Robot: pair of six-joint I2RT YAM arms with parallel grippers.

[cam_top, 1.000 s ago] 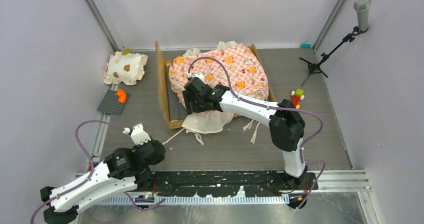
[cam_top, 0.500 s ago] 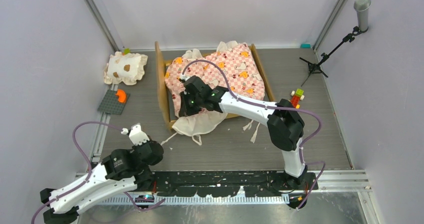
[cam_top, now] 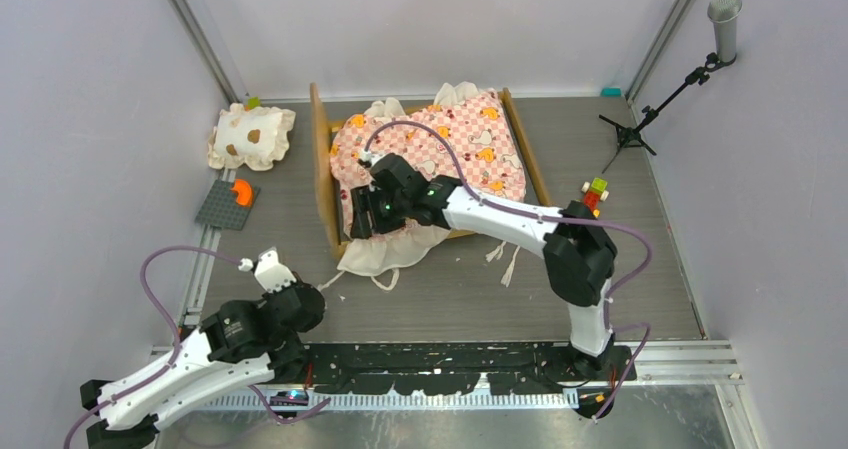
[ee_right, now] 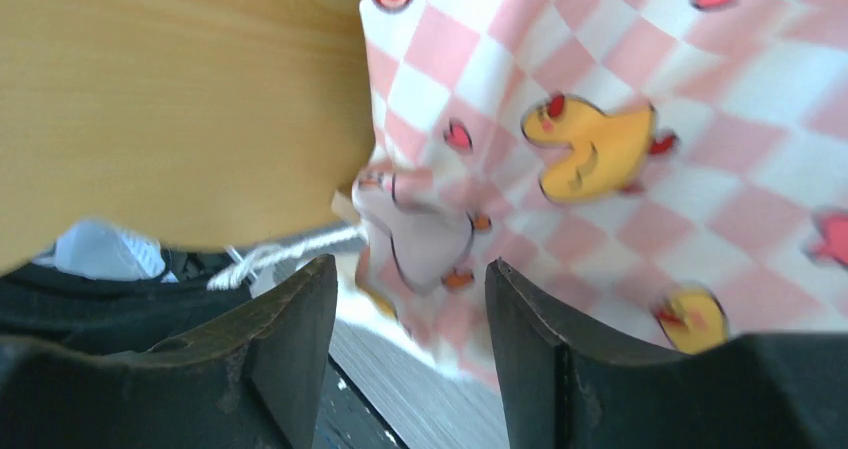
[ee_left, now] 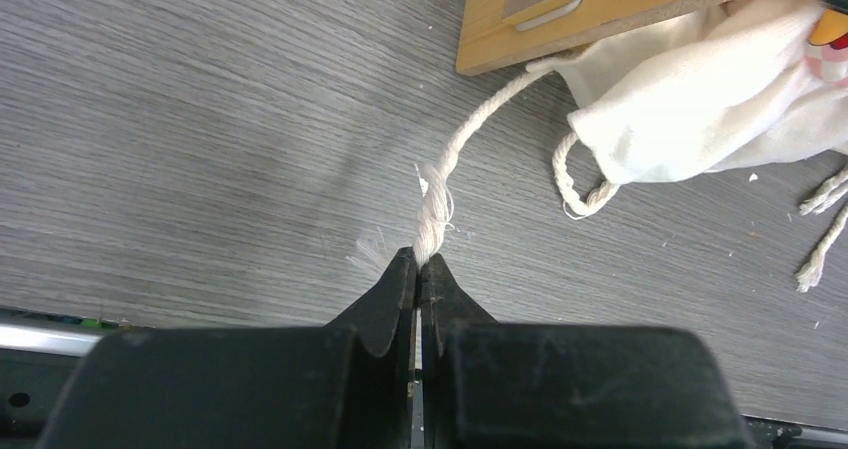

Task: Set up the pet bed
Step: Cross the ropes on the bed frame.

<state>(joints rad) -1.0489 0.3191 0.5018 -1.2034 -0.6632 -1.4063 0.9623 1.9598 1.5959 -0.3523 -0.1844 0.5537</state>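
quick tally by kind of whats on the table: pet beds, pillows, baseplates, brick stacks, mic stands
pet bed: 1
spotted pillow: 1
grey baseplate: 1
brick stack: 1
mic stand: 1
Total: 5

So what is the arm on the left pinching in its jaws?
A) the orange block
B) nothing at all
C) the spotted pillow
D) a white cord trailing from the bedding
D: the left wrist view shows the left arm's jaws shut on the frayed end of a white cord, which runs back toward the corner of the pet bed.
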